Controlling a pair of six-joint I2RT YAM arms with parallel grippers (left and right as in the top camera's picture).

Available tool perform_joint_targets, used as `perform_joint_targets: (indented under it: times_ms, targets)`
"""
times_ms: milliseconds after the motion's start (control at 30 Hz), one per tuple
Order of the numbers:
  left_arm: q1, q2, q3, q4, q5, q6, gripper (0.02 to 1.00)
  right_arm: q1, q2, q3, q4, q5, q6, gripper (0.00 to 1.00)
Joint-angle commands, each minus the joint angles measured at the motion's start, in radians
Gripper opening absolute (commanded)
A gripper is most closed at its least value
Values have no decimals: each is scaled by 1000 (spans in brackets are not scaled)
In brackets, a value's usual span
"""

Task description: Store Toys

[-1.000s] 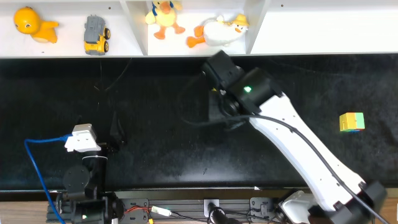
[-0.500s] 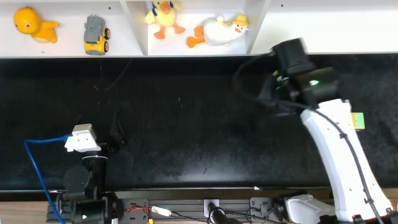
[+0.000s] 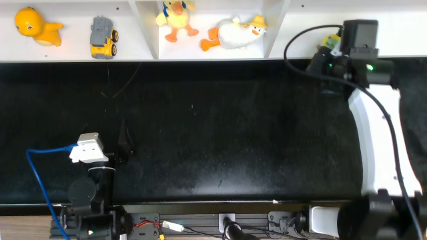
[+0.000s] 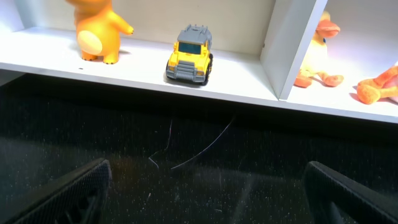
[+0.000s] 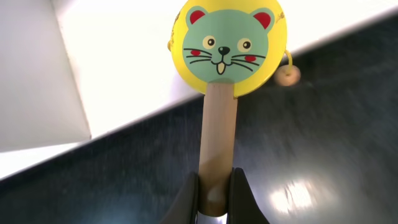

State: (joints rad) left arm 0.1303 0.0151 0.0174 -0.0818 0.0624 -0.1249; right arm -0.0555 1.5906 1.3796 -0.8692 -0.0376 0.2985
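From above, a black tabletop [image 3: 200, 133] runs up to a white shelf [image 3: 200, 56] holding an orange dinosaur-like figure [image 3: 37, 25], a yellow toy truck [image 3: 103, 37], a yellow plush duck [image 3: 177, 19] and a white plush duck [image 3: 237, 33]. The left arm [image 3: 88, 150] sits folded near its base. At the left wrist, the left gripper [image 4: 205, 186] faces the shelf, jaws spread wide. At the right wrist, the right gripper [image 5: 214, 186] clamps the wooden handle of a mouse-face rattle drum [image 5: 227, 46], its head over the shelf's front edge. A second ago the right arm [image 3: 377, 133] reached over mid-tabletop; it has swung to the right compartment.
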Motion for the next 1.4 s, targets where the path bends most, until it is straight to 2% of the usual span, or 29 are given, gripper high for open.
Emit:
perform_joint_targets:
  times_ms: [33,200,267,500,633,733,767,800,967,1000,1033,1067,1133,1333,1400]
  targets:
    - [-6,-12,-10,3,-13,-11,998,3,77,-6,82,-40,-77,45]
    - [-6,-12,-10,3,-13,-11,998,3,136,-3,194,-75,-141,45]
    - [-6,-12,-10,3,-13,-11,998,4,154,0,230,-87,-214,47]
    - [-6,-12,-10,3,-13,-11,998,3,179,13,229,-150,-399,45]
    - [-6,-12,-10,3,-13,-11,996,5,179,13,227,-165,-459,47]
    - [-6,-12,-10,3,-13,-10,998,5,179,13,229,-168,-463,45]
    - [-6,-12,-10,3,-13,-11,998,3,179,13,231,-167,-460,130]
    - [-6,-12,-10,3,-13,-11,998,1,179,13,237,-164,-451,165]
    - [-6,-12,-10,3,-13,-11,998,1,179,13,289,-137,-428,185]
    - [-6,-12,-10,3,-13,-11,998,1,179,13,297,-137,-423,246]
    - [-6,-12,-10,3,-13,-11,996,1,179,13,300,-137,-412,415]
    - [-6,-12,-10,3,-13,-11,998,1,179,13,301,-137,-393,511]
    - [-6,-12,-10,3,-13,-11,998,1,178,13,293,-137,-356,577]
    - [-6,-12,-10,3,-13,-11,998,3,137,65,151,-127,-289,998]
    - [-6,-12,-10,3,-13,-11,998,3,100,98,74,-92,-233,998]
